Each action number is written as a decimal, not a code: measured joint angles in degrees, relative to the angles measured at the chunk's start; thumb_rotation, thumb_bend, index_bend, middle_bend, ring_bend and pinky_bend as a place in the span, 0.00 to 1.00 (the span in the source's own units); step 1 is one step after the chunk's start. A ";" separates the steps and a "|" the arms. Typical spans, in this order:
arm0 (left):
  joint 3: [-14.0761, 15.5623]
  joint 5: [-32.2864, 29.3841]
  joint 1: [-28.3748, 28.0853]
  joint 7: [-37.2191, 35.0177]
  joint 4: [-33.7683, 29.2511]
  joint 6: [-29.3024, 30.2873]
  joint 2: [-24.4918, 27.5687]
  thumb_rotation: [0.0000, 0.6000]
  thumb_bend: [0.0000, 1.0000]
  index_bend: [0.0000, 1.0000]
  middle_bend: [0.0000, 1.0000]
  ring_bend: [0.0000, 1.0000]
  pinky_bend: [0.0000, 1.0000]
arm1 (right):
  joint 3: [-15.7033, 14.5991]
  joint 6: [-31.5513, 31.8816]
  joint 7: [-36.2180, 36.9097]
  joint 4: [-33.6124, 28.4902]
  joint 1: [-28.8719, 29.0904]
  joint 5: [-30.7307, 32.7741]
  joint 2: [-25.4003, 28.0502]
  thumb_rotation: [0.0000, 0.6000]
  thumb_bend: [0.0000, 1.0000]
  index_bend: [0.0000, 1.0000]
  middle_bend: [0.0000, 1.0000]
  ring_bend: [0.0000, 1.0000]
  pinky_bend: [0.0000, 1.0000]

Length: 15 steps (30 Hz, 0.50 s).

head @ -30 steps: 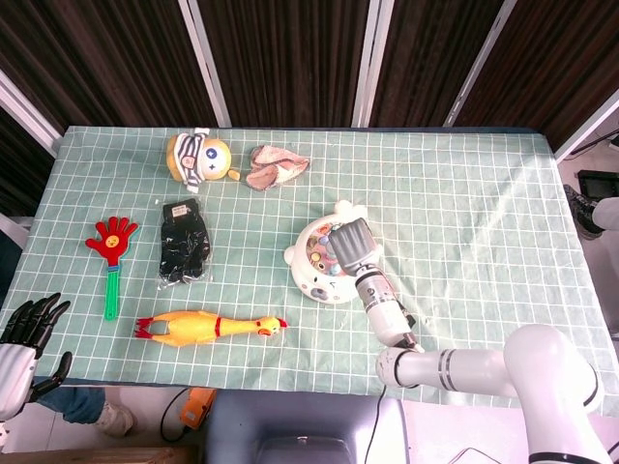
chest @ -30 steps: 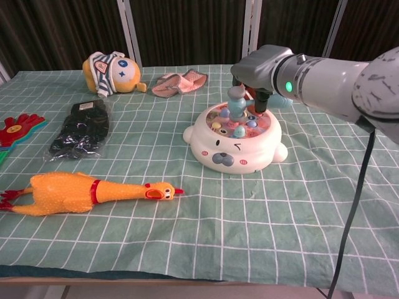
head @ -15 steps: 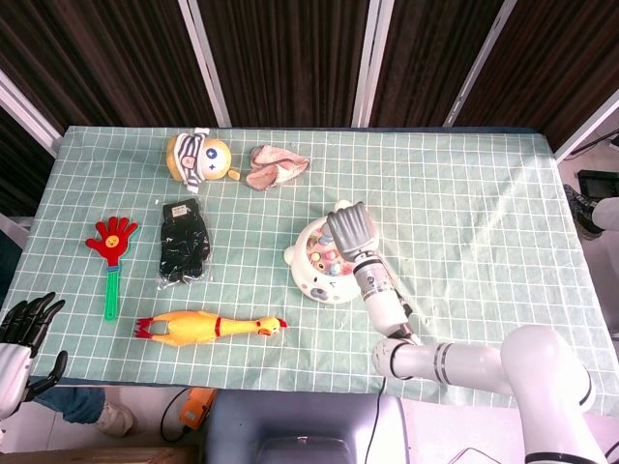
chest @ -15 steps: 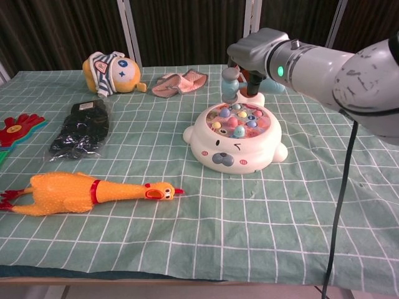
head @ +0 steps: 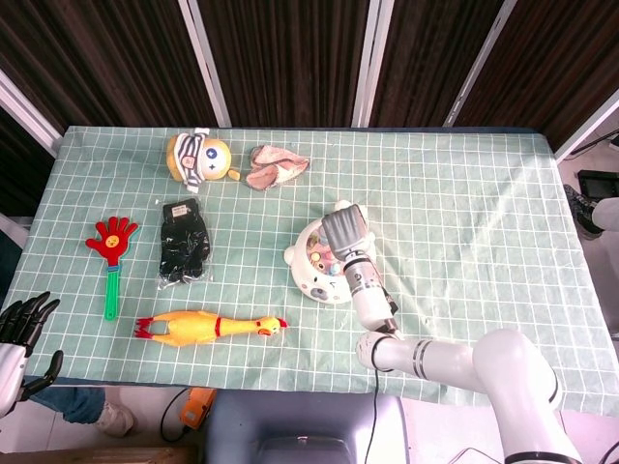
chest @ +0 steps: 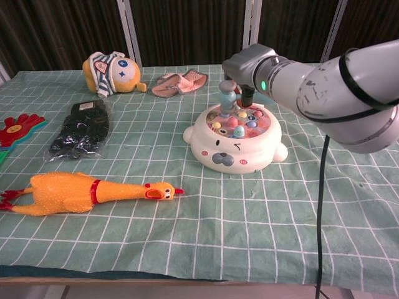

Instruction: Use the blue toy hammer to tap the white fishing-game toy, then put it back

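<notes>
1. Bench (head: pixel 464 193) under a green checked cloth; carries all toys.
2. Right arm reaching in from the near edge to a spot over the middle of the bench.
3. White fishing-game toy (chest: pixel 234 146) at mid-bench, slightly toward the near edge, upright.
4. Right hand (chest: pixel 244 61) directly above the toy's far rim, fingers closed round the handle of the blue toy hammer (chest: pixel 227 98); hammer head hanging down, at or just over the toy's top plate. Contact not resolvable from either view.
5. Left hand (head: pixel 19 333) off the near left corner of the bench, fingers spread, holding nothing.
6. Step in hand, judged: the tapping stroke itself, hammer at or near the bottom of a stroke.
7. Next move, judged: short lift clear of the fish pegs, then another tap at the toy. Original resting place of the hammer not evident here.
</notes>
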 measured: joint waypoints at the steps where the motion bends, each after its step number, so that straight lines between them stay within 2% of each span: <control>1: -0.02 0.01 -0.01 -0.06 0.02 0.00 0.01 1.00 0.47 0.00 0.00 0.00 0.02 | 0.12 0.06 -0.44 0.12 0.12 0.45 -0.18 1.00 0.69 0.93 0.65 0.65 0.64; 9: 0.17 0.69 0.01 0.23 0.02 0.18 -0.05 1.00 0.47 0.00 0.00 0.00 0.02 | 1.18 1.36 1.19 -3.03 -0.64 -0.64 1.91 1.00 0.69 0.93 0.65 0.65 0.64; 15: 0.26 1.16 0.28 0.79 -0.04 0.83 -0.24 1.00 0.47 0.00 0.00 0.00 0.02 | 0.27 2.70 4.60 -10.30 -3.53 -5.12 7.59 1.00 0.69 0.93 0.65 0.65 0.63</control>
